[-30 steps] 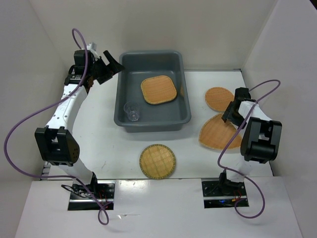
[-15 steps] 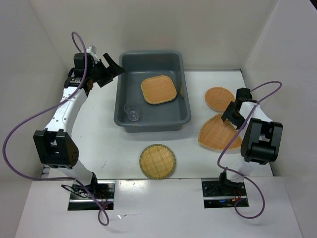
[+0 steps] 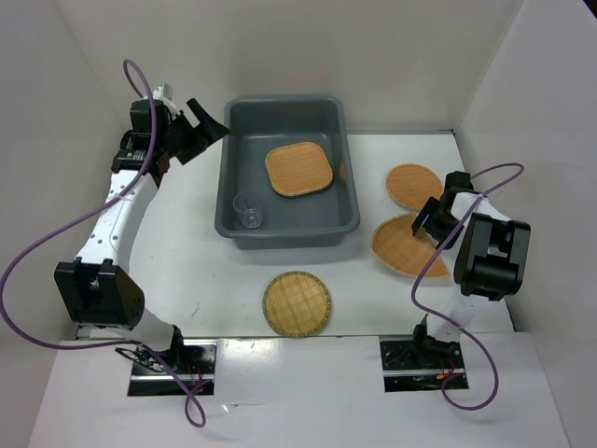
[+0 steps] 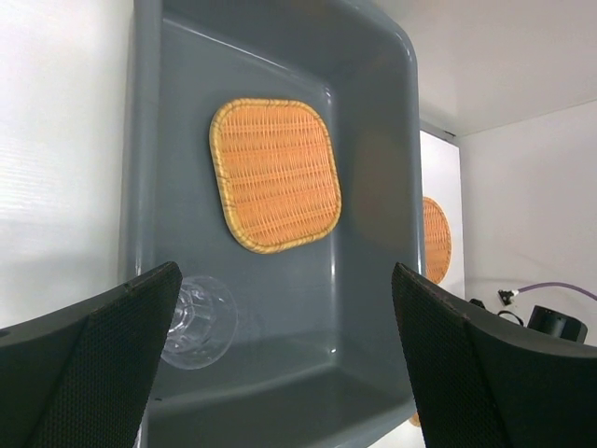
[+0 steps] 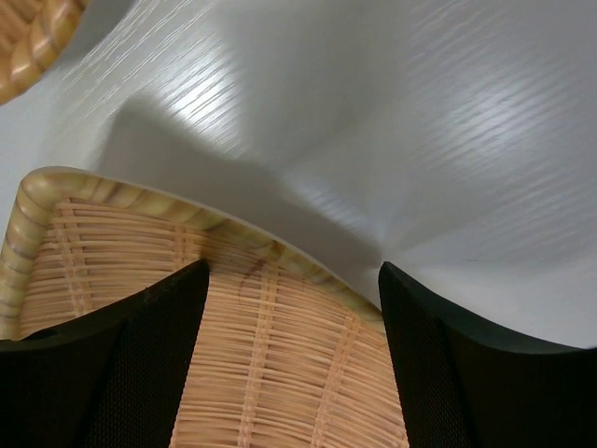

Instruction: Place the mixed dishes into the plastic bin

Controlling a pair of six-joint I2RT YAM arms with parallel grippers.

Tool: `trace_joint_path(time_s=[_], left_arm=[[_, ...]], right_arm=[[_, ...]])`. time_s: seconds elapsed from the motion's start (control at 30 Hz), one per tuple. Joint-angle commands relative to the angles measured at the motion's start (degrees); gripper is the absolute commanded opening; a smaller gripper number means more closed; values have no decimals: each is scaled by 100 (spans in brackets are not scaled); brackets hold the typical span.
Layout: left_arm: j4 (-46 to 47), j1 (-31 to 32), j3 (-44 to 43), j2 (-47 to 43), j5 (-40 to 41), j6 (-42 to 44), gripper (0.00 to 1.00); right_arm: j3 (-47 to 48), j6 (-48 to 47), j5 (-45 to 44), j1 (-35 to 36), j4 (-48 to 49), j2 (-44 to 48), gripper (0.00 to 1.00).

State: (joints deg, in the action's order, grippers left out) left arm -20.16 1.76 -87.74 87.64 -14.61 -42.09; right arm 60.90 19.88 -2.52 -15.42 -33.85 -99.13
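Since the earlier frame the fan-shaped plate [image 3: 399, 245] has slid a little closer to the plastic bin [image 3: 284, 233]. It now looks tilted, with one rim raised off the table [image 3: 196, 261] and a shadow under it in the right wrist view. The right gripper [image 3: 431, 219] has come along with it and stands to the right of the bin. Its fingers are spread apart and lie against the woven surface of this plate, but I cannot tell if they really grasp it or only press on it. The left gripper [image 3: 210, 123] has drawn slightly away from the far left corner of the bin. It hovers there in the air, its jaws released wide and holding nothing. Inside the bin the rounded-square plate [image 3: 299, 169] lies flat on the floor, toward the far right part. The clear cup [image 3: 249, 212] stands near the front left corner of the bin. One round plate [image 3: 412, 185] lies on the table to the right of the bin, just beside the fan-shaped plate. The other round plate [image 3: 297, 303] lies in front of the bin, well apart from both grippers.
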Motion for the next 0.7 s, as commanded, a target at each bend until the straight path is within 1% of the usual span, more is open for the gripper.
trace_joint_path(time_s=[0.0, 0.2, 0.3, 0.4, 0.43, 0.47, 0.5, 0.6, 0.67], left_arm=[[4, -9, 99, -185, 99, 104, 100], [161, -9, 205, -185, -120, -81, 100], [162, -9, 205, -133, -173, -133, 100], [215, -9, 258, -133, -174, -133, 100], [215, -9, 310, -133, -174, -185, 100], [215, -9, 311, -133, -226, -186, 100], [215, -9, 311, -133, -226, -186, 100], [215, -62, 311, -133, -226, -186, 100], [215, -62, 311, -133, -226, -186, 100]], right_arm=[[-254, -19, 655, -14, 115, 121, 79], [-307, 34, 973, -14, 62, 727, 79], [-369, 34, 1130, -14, 62, 851, 79], [-491, 34, 1307, -14, 1, 852, 79], [-492, 34, 1394, -14, 1, 904, 76], [-492, 34, 1491, -14, 1, 904, 76], [-492, 34, 1492, -14, 1, 904, 75], [-492, 34, 1439, -14, 1, 904, 75], [-492, 34, 1291, -14, -51, 677, 75]])
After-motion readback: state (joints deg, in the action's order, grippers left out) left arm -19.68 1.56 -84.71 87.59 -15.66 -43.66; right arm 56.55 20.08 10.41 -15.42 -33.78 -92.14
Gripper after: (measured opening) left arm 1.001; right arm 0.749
